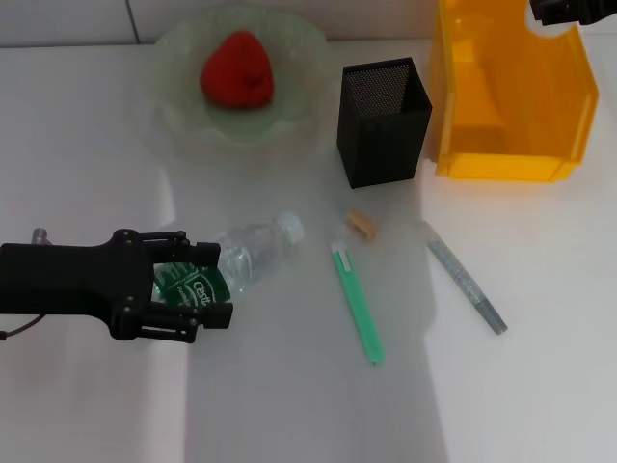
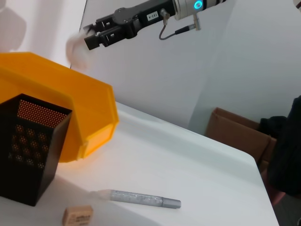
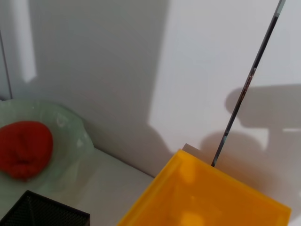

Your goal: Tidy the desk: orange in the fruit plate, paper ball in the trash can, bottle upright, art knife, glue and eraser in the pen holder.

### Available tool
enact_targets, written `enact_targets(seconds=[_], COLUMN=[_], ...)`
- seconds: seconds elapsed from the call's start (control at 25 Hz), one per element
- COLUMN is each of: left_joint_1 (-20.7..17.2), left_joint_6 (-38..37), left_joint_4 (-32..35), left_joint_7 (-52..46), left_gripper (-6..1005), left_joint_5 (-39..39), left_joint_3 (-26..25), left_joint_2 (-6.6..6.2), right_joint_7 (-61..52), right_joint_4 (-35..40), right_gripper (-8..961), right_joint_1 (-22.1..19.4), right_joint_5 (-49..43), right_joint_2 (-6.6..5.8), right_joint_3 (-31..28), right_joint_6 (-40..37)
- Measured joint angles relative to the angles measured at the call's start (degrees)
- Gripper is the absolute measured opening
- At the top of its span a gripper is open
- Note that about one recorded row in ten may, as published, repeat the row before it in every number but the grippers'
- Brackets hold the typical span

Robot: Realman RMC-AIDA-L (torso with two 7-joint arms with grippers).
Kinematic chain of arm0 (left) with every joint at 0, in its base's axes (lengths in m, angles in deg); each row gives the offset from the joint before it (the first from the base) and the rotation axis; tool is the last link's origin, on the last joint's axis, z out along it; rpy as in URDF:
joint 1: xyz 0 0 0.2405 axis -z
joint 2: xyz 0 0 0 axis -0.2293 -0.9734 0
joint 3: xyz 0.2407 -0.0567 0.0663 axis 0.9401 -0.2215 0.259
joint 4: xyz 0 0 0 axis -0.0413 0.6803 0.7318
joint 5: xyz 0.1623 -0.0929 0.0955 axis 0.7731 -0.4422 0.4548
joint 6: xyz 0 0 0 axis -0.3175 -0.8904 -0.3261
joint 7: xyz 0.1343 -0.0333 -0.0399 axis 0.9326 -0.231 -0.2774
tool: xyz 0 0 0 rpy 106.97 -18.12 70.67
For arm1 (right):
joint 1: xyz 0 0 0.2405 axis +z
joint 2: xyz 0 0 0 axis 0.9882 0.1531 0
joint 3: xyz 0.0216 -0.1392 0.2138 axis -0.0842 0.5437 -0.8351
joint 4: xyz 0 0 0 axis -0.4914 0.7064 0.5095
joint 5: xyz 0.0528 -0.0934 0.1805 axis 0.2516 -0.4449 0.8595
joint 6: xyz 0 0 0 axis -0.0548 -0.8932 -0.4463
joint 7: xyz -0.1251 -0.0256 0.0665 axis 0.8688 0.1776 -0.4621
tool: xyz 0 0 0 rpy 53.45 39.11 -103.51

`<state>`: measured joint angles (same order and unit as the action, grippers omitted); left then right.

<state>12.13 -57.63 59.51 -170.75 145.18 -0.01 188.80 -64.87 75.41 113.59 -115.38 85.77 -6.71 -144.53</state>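
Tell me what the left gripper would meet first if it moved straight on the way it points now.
Probably the desk near the grey pen: the left gripper points right, its fingers at the label end of the bottle. Whether they touch it is unclear.

We see a red-orange orange (image 1: 236, 69) in a pale-green plate (image 1: 183, 116), a black mesh holder (image 1: 383, 122), a yellow-orange bin (image 1: 509, 96), and a green-labelled bottle (image 1: 231, 260).

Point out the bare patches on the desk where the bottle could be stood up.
Bare desk lies left of the fruit plate and behind the left pincer, which is at the bottle. More lies in front of the green knife. It is crowded between the pen holder, eraser and grey pen.
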Motion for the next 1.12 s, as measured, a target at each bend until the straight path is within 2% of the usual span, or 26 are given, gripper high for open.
enact_targets(seconds=[0.28, 0.36, 0.4, 0.44, 0.48, 0.52, 0.56, 0.6, 0.64, 0.68, 0.76, 0.8, 0.84, 0.88, 0.96, 1.0, 1.04, 1.08, 1.12], left_joint_1=[0.2, 0.9, 1.1, 1.2, 2.0, 2.2, 3.0, 3.0, 3.5, 5.5, 7.1, 10.0, 10.0, 11.9, 14.5, 16.4, 17.5, 17.5, 18.1], left_joint_6=[0.9, 1.7, 2.3, 2.8, 5.1, 5.5, 6.6, 6.6, 7.0, 7.4, 7.6, 8.4, 8.4, 9.0, 11.0, 13.6, 15.3, 15.3, 16.5], left_joint_4=[0.0, 0.4, 0.9, 1.6, 4.4, 5.2, 7.9, 7.9, 9.9, 15.1, 18.7, 23.3, 23.3, 24.9, 25.9, 26.2, 26.5, 26.5, 26.7], left_joint_7=[0.0, -1.5, -2.8, -4.1, -9.8, -11.2, -15.3, -15.3, -17.9, -23.9, -27.9, -33.5, -33.5, -36.2, -41.4, -46.2, -48.8, -48.8, -50.5], left_gripper=[826, 825, 825, 825, 825, 825, 824, 824, 824, 824, 824, 823, 823, 823, 823, 823, 822, 822, 822], left_joint_5=[-0.1, 0.0, 0.0, 0.0, 0.0, 0.1, 0.1, 0.1, 0.5, 2.9, 5.5, 10.5, 10.5, 12.9, 16.1, 18.7, 20.4, 20.4, 21.8], left_joint_3=[-1.1, -1.3, -1.3, -1.3, -1.2, -1.2, -0.8, -0.8, -0.5, 0.3, 0.9, 2.0, 2.0, 3.3, 7.5, 12.8, 15.9, 15.9, 18.1], left_joint_2=[0.0, 0.01, 0.0, 0.03, 0.15, 0.18, 0.37, 0.37, 0.54, 1.54, 2.42, 3.99, 3.99, 4.61, 4.83, 4.82, 4.84, 4.84, 4.88], right_joint_7=[0.1, 0.2, 1.6, 1.6, 3.0, 6.9, 6.9, 11.6, 11.6, 14.7, 20.0, 25.4, 25.4, 28.2, 34.1, 40.4, 43.8, 46.5, 46.5], right_joint_4=[0.4, 1.2, 3.1, 3.1, 4.0, 5.4, 5.4, 5.3, 5.3, 4.4, 1.0, -4.2, -4.2, -7.7, -14.6, -22.5, -26.9, -30.8, -30.8], right_gripper=[756, 756, 756, 756, 756, 756, 756, 756, 756, 756, 757, 757, 757, 757, 757, 757, 757, 757, 757], right_joint_1=[-1.2, -2.4, -4.8, -4.8, -6.6, -10.2, -10.2, -13.0, -13.0, -14.3, -15.9, -17.1, -17.1, -17.6, -18.3, -18.7, -18.7, -18.7, -18.7], right_joint_5=[1.0, 3.5, 9.0, 9.0, 12.8, 22.0, 22.0, 30.3, 30.3, 34.9, 42.0, 47.1, 47.1, 49.4, 52.3, 53.1, 53.0, 52.6, 52.6], right_joint_2=[0.1, 0.0, -0.09, -0.09, -0.09, -0.09, -0.09, -0.05, -0.05, -0.02, -0.01, 0.01, 0.01, 0.0, 0.01, -0.01, -0.1, -0.27, -0.27], right_joint_3=[0.0, -0.1, -0.5, -0.5, -0.7, -1.2, -1.2, -2.4, -2.4, -3.4, -5.1, -6.6, -6.6, -7.5, -9.2, -11.4, -12.8, -13.8, -13.8], right_joint_6=[0.1, -0.2, -0.5, -0.5, -0.6, -1.4, -1.4, -4.5, -4.5, -7.6, -14.0, -20.5, -20.5, -23.5, -28.3, -31.5, -32.4, -32.7, -32.7])
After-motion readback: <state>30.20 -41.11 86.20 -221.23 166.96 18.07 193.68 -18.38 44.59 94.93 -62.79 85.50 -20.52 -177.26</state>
